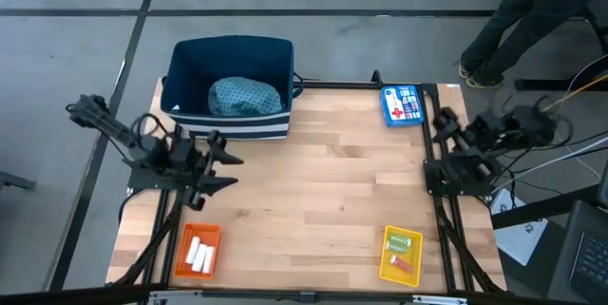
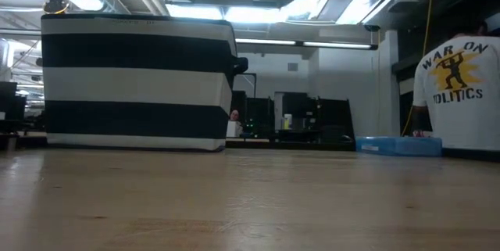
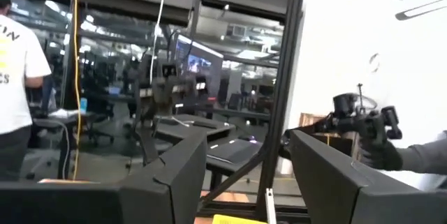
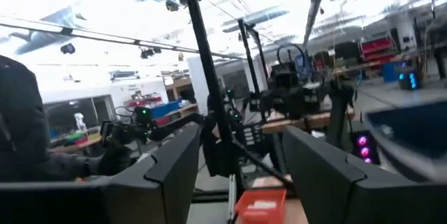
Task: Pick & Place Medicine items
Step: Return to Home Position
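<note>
Tableside — both end effectors (image 1: 226,170) (image 1: 443,128) (fingers spread).

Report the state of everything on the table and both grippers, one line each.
left gripper: open, empty, above table's left side
right gripper: open, empty, at right edge
white tubes: lying in orange bin
green piece: lying in yellow bin
pink piece: lying in yellow bin
teal cloth: bunched inside blue bin
blue box: lying flat on table
</note>
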{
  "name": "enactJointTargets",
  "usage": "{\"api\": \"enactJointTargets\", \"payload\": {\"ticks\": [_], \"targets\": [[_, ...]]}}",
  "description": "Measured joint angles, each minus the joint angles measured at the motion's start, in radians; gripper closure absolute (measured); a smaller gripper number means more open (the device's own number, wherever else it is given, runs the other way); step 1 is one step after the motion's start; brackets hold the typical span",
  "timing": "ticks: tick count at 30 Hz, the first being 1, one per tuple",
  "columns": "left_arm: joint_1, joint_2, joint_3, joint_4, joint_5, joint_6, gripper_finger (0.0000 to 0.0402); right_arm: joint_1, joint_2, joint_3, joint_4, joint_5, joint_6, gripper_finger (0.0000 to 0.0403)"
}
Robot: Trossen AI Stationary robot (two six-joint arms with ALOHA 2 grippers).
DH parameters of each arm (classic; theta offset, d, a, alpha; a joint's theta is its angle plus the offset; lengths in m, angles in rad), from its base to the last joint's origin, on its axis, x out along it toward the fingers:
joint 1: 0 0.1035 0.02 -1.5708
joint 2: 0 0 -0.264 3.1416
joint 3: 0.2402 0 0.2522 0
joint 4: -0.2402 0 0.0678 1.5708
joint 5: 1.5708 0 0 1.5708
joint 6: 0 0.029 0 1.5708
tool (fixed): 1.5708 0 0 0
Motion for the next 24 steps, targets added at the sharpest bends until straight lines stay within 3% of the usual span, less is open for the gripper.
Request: {"api": "enactJointTargets", "payload": {"ticks": [4,9,18,24], "targets": [[-0.001,-0.005,-0.107,0.131,-0.034,0.017,0.0199,0.000,-0.124,-0.195,0.099,0.006,0.061,0.0195],[0.000,-0.003,-0.224,0.227,-0.052,-0.023,0.0201,0.000,-0.241,-0.340,0.118,0.065,0.101,0.0194],[0.000,0.025,-0.456,0.541,-0.059,-0.122,0.0200,0.000,-0.250,-0.481,0.118,0.166,0.220,0.0195],[0.000,0.018,-0.559,0.571,-0.108,-0.211,0.0199,-0.001,-0.251,-0.519,0.129,0.158,0.292,0.0195]]}}
